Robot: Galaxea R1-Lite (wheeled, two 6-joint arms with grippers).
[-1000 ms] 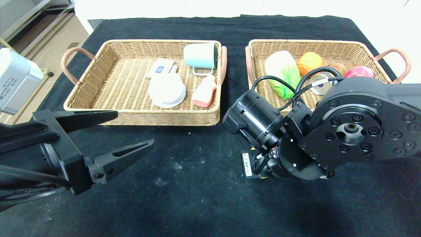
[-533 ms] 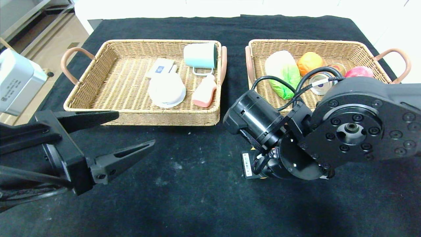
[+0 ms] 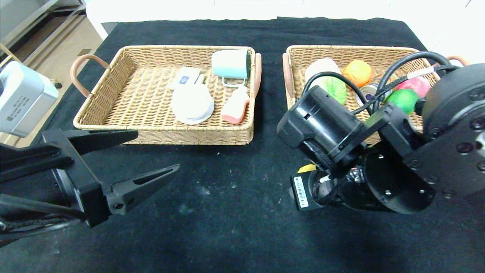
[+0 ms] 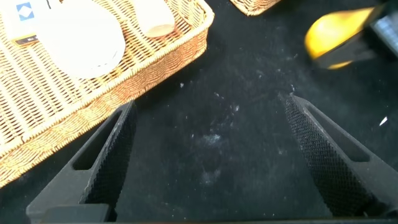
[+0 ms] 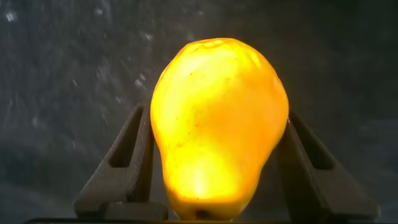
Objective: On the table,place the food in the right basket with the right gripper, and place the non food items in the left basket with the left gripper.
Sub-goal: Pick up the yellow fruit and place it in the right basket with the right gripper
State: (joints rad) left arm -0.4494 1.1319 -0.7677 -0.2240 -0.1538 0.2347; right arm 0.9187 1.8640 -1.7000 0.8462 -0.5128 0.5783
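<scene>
black table [image 3: 227, 212]: only wrist view shows right gripper [image 5: 217, 186] clamping pear [image 5: 217, 124].

I have a yellow pear-shaped fruit [image 5: 219, 124] held between my right gripper [image 5: 214, 165] jaws, smooth and glossy, lifted off the black surface [image 3: 227, 212] at about 5 o'clock from the centre.

The right basket [image 3: 352, 51] sits at 1 o'clock: wicker, with a pale cabbage with green leaf [image 3: 329, 77], an orange [image 3: 357, 72], a tin can [image 3: 369, 91], a pink fruit [image 3: 416, 85] and a green round fruit [image 3: 402, 100] inside.

The left basket [image 3: 125, 72] sits at 11 o'clock, holding a mint mug [image 3: 230, 64] on its side, a white round dish [image 3: 191, 104], a small white box [image 3: 185, 78] and a pink bottle [image 3: 235, 106] lying down.
</scene>
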